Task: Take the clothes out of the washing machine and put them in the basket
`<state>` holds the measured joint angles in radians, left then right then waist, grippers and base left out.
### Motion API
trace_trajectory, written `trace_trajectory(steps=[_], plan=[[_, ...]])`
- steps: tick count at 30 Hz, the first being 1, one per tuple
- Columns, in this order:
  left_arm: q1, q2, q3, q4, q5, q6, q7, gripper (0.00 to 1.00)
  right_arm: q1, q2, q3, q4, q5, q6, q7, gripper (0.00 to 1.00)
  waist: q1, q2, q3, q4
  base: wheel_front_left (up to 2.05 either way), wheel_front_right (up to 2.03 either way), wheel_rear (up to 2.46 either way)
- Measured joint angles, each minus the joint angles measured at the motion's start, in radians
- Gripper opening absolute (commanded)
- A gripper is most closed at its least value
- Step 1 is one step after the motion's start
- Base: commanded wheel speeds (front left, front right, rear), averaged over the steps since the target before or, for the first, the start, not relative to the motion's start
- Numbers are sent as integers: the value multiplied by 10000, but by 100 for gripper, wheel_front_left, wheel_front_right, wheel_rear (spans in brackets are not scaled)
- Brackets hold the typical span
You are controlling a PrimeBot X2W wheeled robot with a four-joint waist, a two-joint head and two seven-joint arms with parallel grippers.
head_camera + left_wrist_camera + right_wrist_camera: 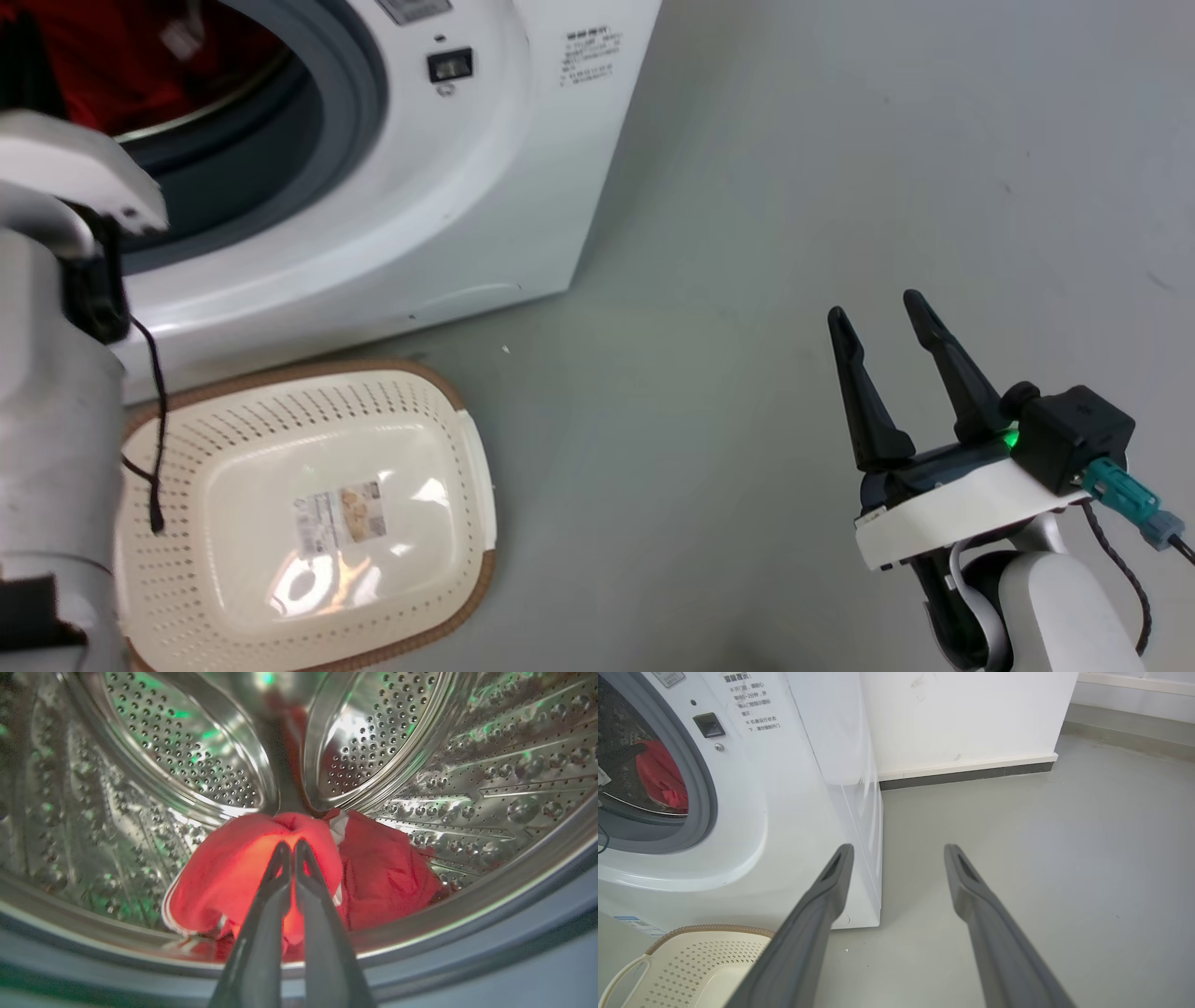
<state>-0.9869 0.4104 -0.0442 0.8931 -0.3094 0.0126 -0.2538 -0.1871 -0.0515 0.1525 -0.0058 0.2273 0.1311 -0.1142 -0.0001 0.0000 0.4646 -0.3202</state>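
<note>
Reaching through the grey door ring (359, 84) of the washing machine (448, 187), the left arm (56, 420) has its claw (292, 845) deep in the steel drum (467, 788). In the left wrist view its two fingers are pressed tip to tip, and the clothes (224, 872) pucker around those tips, so they look nipped on a fold of red fabric rather than merely resting against it. The rest of the red heap lies on the drum floor, spreading from the claw toward 4 o'clock, with a white edge showing near the tips.

In the head view the basket (327, 401) sits on the floor (840, 140) at 7 o'clock, just in front of the machine and below the door opening. That is probably so a garment pulled out has only a short drop to make. Nothing but a paper label (341, 513) lies in it.

At 4 o'clock the right claw (875, 305) hangs over bare floor with its fingers spread and nothing between them. It is well apart from the door, likely kept clear of the left arm's path.

The step in hand seems to be the first pull, and a snag on the ring is the risk.
</note>
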Motion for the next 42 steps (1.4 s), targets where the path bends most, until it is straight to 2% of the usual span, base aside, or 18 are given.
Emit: trace_trajectory(steps=[6, 10, 18, 21, 22, 32, 37, 42], plan=[[1231, -387, 146, -744, -219, -21, -61, 0, 288, 6, -125, 6, -151, 0, 199, 100, -1, 0, -976, 380, 0, 0, 0], [1958, -708, 107, -1492, -221, 67, -61, 0, 532, 4, -244, -58, -190, 0, 399, 100, -1, 0, -1602, 652, 0, 0, 0], [3150, -989, -127, -3417, -221, 349, 267, 0, 1105, 2, -502, -301, -311, 0, 719, 100, -2, 0, -2667, 1191, 0, 0, 0], [3630, -1053, -215, -4397, -205, 558, 644, 0, 1284, 4, -593, -420, -339, 0, 826, 100, -2, 0, -2971, 1368, 0, 0, 0], [4165, -1081, -299, -5492, -190, 792, 1011, 0, 1402, 4, -675, -558, -401, 0, 951, 100, -2, 0, -3205, 1541, 0, 0, 0], [6767, -1258, -589, -9482, -13, 1689, 2351, 0, 1767, 2, -930, -920, -527, 0, 1310, 100, -2, 0, -3755, 2047, 0, 0, 0], [8227, -1373, -796, -10648, 59, 2084, 2811, 0, 1887, 4, -903, -1016, -539, 0, 1388, 100, 0, 0, -3842, 2240, 0, 0, 0], [9476, -1586, -846, -10813, -27, 2366, 2890, 0, 1925, 2, -838, -1112, -596, 0, 1438, 100, 1, 0, -3813, 2311, 0, 0, 0]])
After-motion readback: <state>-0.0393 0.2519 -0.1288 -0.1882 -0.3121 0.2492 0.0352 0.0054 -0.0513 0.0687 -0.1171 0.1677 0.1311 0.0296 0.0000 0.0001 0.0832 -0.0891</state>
